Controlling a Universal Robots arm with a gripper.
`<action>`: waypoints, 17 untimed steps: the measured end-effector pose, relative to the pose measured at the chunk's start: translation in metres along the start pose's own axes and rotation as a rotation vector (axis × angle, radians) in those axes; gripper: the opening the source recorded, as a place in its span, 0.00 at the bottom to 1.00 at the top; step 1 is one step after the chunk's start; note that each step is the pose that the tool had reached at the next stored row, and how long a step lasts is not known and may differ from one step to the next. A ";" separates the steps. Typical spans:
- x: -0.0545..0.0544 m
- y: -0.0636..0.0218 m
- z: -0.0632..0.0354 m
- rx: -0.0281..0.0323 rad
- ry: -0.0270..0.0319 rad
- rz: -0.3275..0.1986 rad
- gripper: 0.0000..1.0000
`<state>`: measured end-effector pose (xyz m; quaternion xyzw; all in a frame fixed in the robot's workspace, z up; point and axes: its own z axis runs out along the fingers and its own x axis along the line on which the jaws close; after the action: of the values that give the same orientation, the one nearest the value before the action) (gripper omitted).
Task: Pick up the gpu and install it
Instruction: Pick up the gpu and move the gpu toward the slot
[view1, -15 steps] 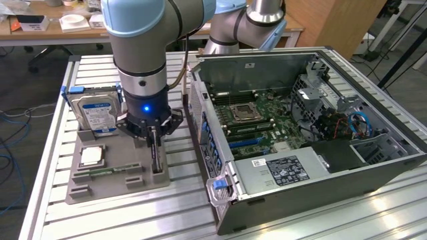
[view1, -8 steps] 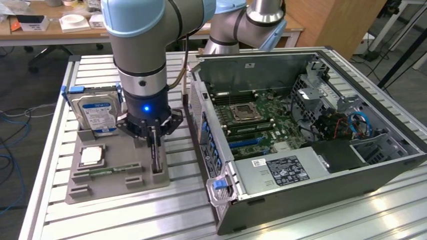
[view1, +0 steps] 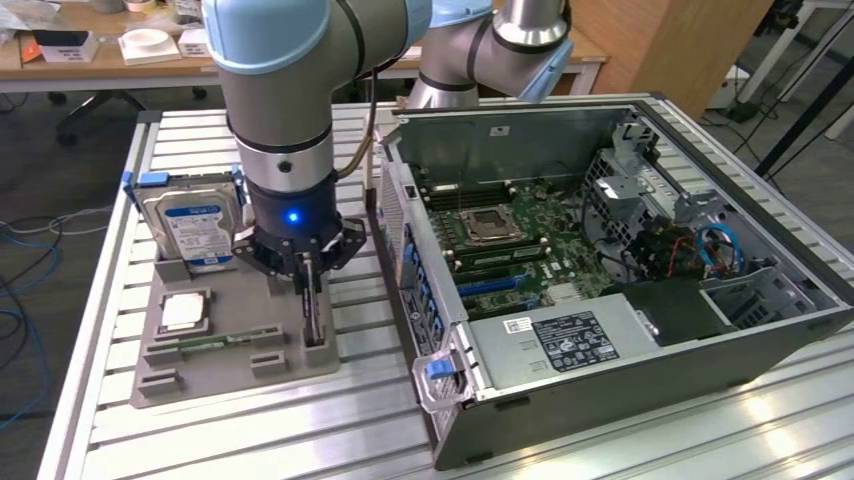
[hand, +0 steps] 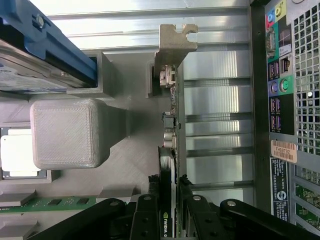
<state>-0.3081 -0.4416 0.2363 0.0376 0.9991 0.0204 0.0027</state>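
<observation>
- Wrist view: the black, jointed claw (hand: 169, 180) is clenched on the gpu (hand: 170, 80), a thin flat circuit card seen edge-on. It has a green logo on its black cooler and a notched silver metal end bracket.
- One finger presses each face, at the end away from the bracket.
- Exterior view: the gpu (view1: 315, 315) stands on edge in a slot of the matte grey printed plastic holder (view1: 227, 375) on the slatted aluminium desk (view1: 200, 440). The claw (view1: 311, 285) straddles it from above, beside the open dark computer case (view1: 601, 300).

gpu (hand: 172, 140) bracket: dull bare metal. Holder (hand: 65, 132): matt grey layered plastic. Table (view1: 267, 440): glossy ribbed aluminium.
</observation>
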 end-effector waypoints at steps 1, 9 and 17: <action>0.000 0.0000 0.0000 0.0000 0.0000 0.000 0.26; 0.000 0.0000 0.0000 0.0000 0.0000 0.000 0.26; 0.000 0.0001 -0.0002 -0.0004 -0.0004 0.000 0.26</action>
<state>-0.3081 -0.4415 0.2365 0.0376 0.9991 0.0205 0.0029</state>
